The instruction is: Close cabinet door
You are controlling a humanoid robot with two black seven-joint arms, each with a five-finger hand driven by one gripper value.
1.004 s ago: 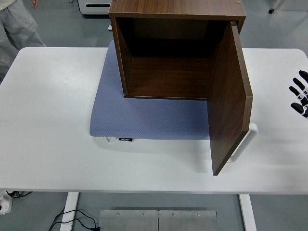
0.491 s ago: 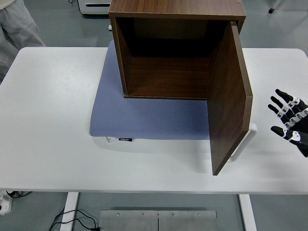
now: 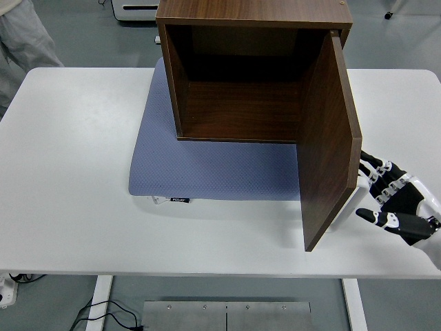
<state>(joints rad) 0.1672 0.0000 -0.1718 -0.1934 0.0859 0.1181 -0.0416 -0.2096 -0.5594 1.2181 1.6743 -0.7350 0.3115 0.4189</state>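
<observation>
The right hand (image 3: 396, 200) sat with its fingers spread, holding nothing. The open cabinet door (image 3: 331, 145) stood just to its left, its white handle (image 3: 351, 203) right by the fingertips.

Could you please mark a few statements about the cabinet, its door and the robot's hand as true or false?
1. The cabinet door stands wide open. True.
2. The right hand is at the outer side of the door, by the white handle. True.
3. The cabinet sits directly on the bare table. False: it rests on a blue-grey mat.
4. The cabinet holds a box. False: nothing shows inside it.
5. The left hand pushes the door. False: it is out of view.
</observation>
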